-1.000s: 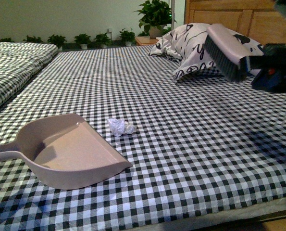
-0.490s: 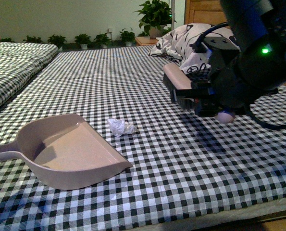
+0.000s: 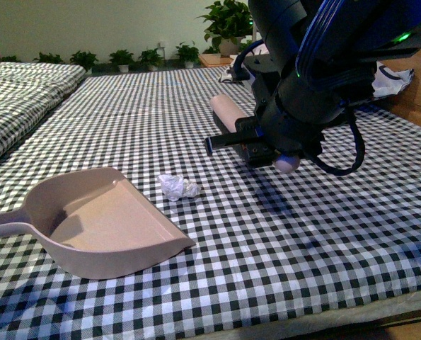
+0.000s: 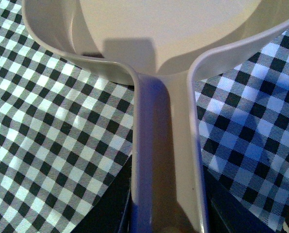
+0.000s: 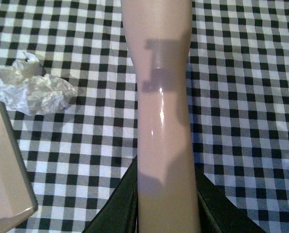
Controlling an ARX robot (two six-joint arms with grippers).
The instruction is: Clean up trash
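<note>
On the checked bed (image 3: 323, 234), a white paper wad (image 3: 178, 187) lies toward the near edge, just beside the dustpan (image 3: 97, 219) lip. Right fingers (image 5: 121, 206) clamp the brush (image 5: 161, 97) handle, left fingers (image 4: 108, 208) the dustpan's — a hard sweep could flick the light wad past the pan.

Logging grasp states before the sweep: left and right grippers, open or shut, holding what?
Left gripper: closed on the dustpan handle.
Right gripper: closed on the brush handle.
</note>
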